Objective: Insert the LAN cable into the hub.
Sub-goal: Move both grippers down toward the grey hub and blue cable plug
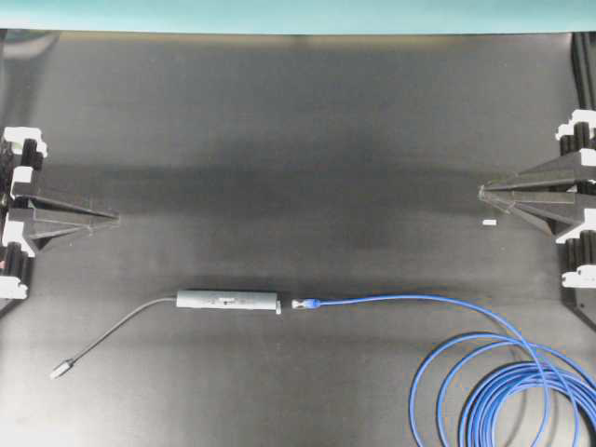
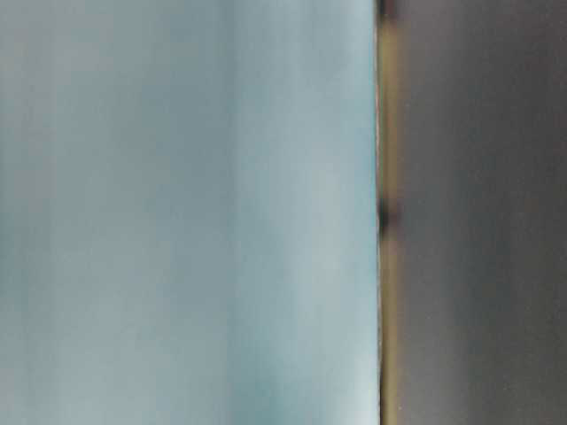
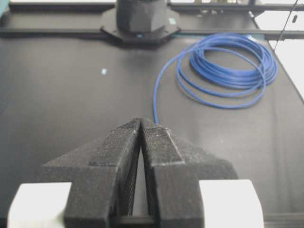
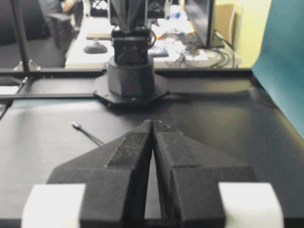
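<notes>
- Left jaws [image 3: 141,124] closed, empty.
- Right jaws [image 4: 153,126] closed, empty.
- Hub [image 1: 229,301] lies on counter [image 1: 298,140] between both jaws, nearer the left.
- Cable [image 1: 391,300] plug sits just beside hub's end, toward the right jaws.

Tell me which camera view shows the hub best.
The overhead exterior view: the hub lies in full on the black mat, its grey tail cable trailing left. The right wrist view catches only that cable's plug end. The left wrist and blurred table-level views show nothing of it.
</notes>
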`<state>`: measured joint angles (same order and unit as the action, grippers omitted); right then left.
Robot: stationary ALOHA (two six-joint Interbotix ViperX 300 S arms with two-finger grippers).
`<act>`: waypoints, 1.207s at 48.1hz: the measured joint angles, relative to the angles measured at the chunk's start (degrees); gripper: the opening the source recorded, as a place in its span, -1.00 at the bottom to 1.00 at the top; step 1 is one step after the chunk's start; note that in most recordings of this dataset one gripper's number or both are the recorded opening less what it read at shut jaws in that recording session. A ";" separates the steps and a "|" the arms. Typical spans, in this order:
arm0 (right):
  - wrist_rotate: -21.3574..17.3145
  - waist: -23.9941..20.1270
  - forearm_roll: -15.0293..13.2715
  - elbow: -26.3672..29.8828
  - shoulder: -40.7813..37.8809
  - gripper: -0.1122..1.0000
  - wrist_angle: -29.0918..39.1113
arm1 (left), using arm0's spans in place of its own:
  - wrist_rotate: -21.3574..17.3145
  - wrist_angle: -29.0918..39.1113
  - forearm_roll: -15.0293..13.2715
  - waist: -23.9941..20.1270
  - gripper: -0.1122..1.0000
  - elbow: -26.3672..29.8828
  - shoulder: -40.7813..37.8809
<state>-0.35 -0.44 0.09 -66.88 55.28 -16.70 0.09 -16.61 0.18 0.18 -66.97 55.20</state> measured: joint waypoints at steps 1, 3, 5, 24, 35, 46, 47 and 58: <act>0.00 0.00 0.00 0.00 0.00 -0.74 0.09 | 0.00 0.00 0.00 -0.09 -0.69 0.00 0.00; 0.00 -0.09 0.26 0.09 -0.18 -0.78 0.53 | 0.09 1.32 0.97 -0.09 -0.64 0.09 -0.44; -0.35 0.00 1.23 0.18 -0.53 -0.80 2.02 | 0.44 2.81 1.67 -0.09 -0.72 0.44 -1.41; -5.98 -2.55 3.34 7.38 -9.76 -0.80 27.07 | 0.35 13.97 2.29 0.97 -0.80 6.15 -7.73; -5.98 -3.69 3.34 12.83 -20.21 -0.80 35.24 | 0.44 15.73 2.20 4.04 -0.80 8.35 -13.45; -5.98 -5.45 3.16 17.40 -28.39 -0.79 38.32 | 0.62 16.00 2.29 4.39 -0.77 9.76 -18.72; -5.89 -5.45 2.99 17.75 -29.00 -0.79 38.50 | 0.62 15.91 2.29 4.39 -0.74 9.84 -19.16; -5.89 -5.45 2.81 19.69 -32.78 -0.23 38.50 | 2.55 11.95 2.29 4.39 0.33 9.58 -23.03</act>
<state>-6.24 -5.89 2.90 -47.20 22.50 21.80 2.64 -4.66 2.46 4.57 -57.39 32.17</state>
